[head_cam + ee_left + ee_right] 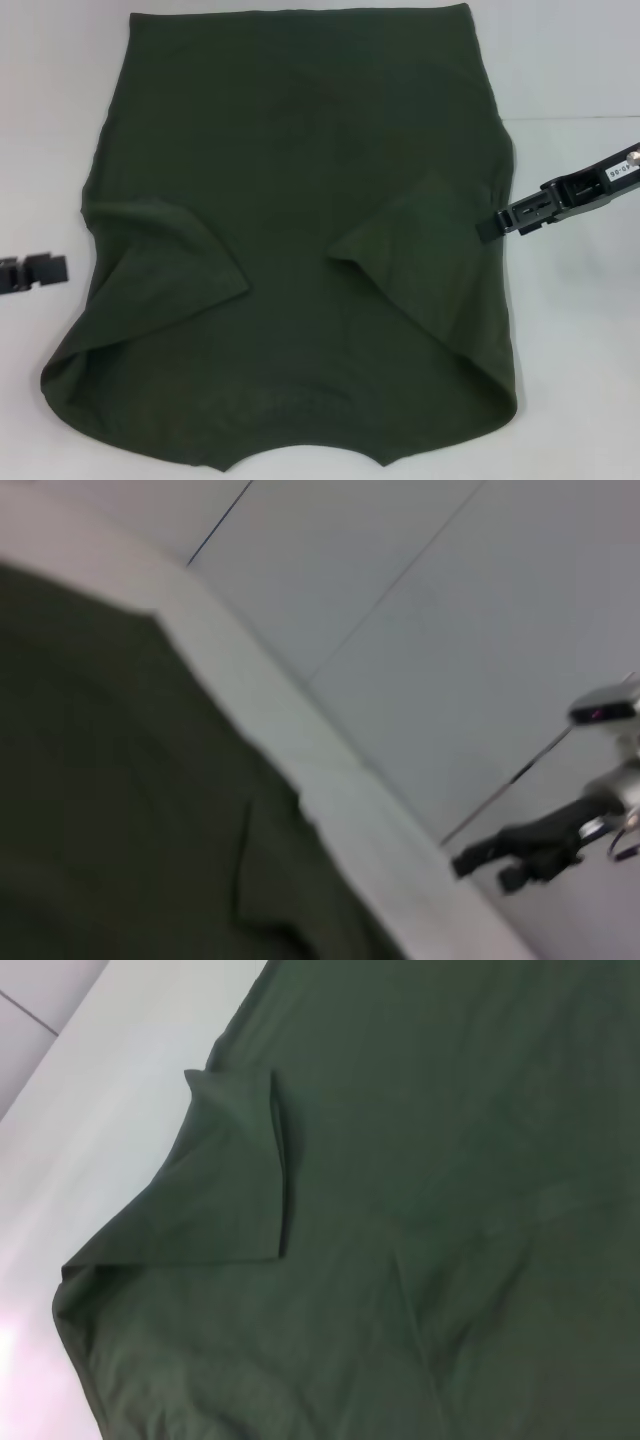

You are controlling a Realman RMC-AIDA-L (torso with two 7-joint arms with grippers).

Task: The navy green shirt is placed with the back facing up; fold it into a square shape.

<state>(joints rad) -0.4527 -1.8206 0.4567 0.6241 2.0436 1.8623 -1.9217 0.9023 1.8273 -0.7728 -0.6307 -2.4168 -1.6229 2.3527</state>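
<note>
The navy green shirt [300, 200] lies flat on the white table [580, 380], plain side up, with no lettering showing. Both sleeves are folded inward onto the body: the left sleeve [170, 250] and the right sleeve [420, 250]. My right gripper [487, 227] is at the shirt's right edge beside the folded right sleeve, open and holding nothing; it also shows in the left wrist view [480, 870]. My left gripper [35, 272] is held above the table left of the shirt, apart from it. The shirt fills the lower left of the left wrist view [120, 810] and most of the right wrist view [450, 1210], where a folded sleeve [230, 1180] shows.
The shirt's hem reaches the table's far edge [300, 12] and its collar end lies at the near edge of view. Bare white table lies left [50, 150] and right [590, 300] of the shirt.
</note>
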